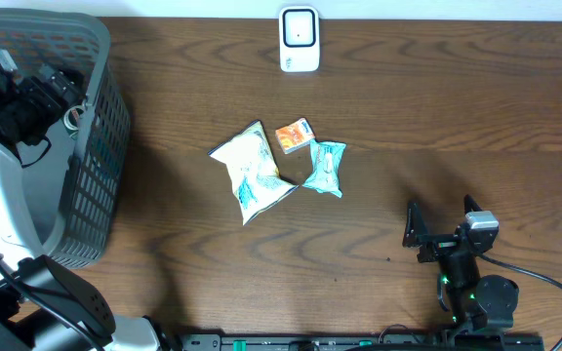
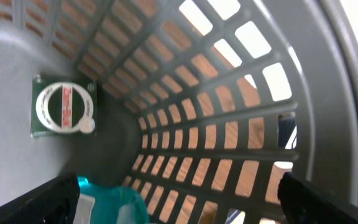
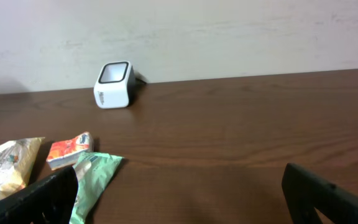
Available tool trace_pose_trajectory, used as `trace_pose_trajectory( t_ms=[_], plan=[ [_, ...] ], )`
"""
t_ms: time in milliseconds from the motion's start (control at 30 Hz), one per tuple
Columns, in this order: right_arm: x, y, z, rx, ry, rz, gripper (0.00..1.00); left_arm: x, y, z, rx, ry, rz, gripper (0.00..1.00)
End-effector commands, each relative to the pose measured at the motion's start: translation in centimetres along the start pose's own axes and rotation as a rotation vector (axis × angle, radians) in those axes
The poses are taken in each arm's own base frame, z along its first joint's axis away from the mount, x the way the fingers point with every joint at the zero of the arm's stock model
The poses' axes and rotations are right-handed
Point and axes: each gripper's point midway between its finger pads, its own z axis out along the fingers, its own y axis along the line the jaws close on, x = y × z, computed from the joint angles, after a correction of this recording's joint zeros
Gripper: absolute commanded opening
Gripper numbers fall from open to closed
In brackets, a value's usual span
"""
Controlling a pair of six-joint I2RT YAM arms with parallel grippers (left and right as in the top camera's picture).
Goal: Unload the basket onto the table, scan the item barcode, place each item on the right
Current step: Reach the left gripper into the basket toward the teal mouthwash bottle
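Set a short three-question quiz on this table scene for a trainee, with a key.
1. True or false: the barcode scanner stands inside the grey basket.
2. Which packet on the table lies nearest the scanner? A. chip bag B. orange packet C. teal packet
3. In the left wrist view, what colour is the square packet with the white circle, inside the basket?
Key: 1 false, it stands on the table; 2 B; 3 green.
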Motion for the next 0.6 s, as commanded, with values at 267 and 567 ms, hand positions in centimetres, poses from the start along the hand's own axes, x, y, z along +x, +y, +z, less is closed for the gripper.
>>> trace_pose_trajectory(
  t_ms=[267, 567],
  plan=[
    [0.2, 0.2, 0.0, -0.008, 0.007, 0.010, 0.99, 3.4, 2.6, 2.3, -0.040, 0.168, -0.123, 0.98],
    [0.2, 0.2, 0.0, -0.008, 0.007, 0.010, 0.99, 6.3, 6.6, 5.0, -0.149, 0.287, -0.207, 0.98]
  ],
)
